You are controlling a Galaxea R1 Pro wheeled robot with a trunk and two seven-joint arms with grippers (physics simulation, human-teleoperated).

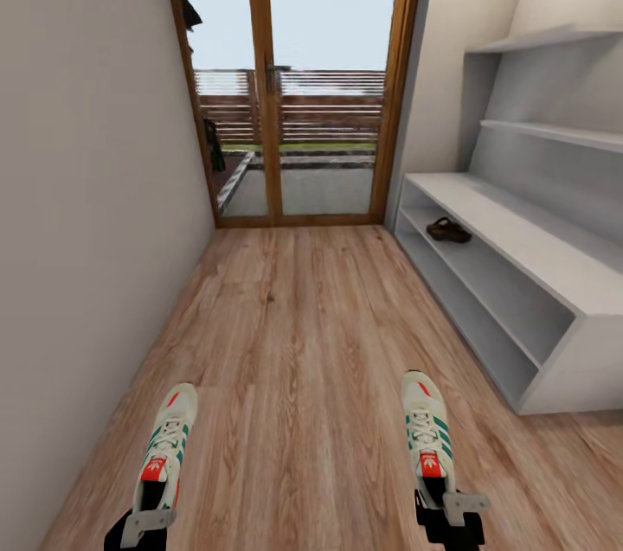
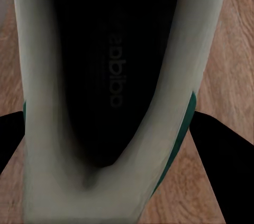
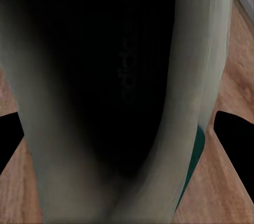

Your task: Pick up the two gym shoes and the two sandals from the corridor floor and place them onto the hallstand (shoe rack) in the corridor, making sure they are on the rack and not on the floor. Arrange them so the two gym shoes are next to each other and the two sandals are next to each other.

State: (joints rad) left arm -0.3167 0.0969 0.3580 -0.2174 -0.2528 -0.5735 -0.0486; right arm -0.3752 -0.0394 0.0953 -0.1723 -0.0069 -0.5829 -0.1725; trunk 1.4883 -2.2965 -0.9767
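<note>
Sandal (image 1: 448,230) on hallstand (image 1: 554,261) upper shoe shelf.

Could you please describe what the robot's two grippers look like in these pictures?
In the head view, the left gripper and right gripper each show a black body with a light grey metal finger plate carrying small dark screw dots. In the wrist views, the fingers appear as plain black wedges.

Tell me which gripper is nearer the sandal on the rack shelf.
Right. The right gripper, holding a gym shoe, sits on the rack's side of the corridor, with the sandal ahead of it. The left gripper, holding the other shoe, is by the opposite wall.
</note>
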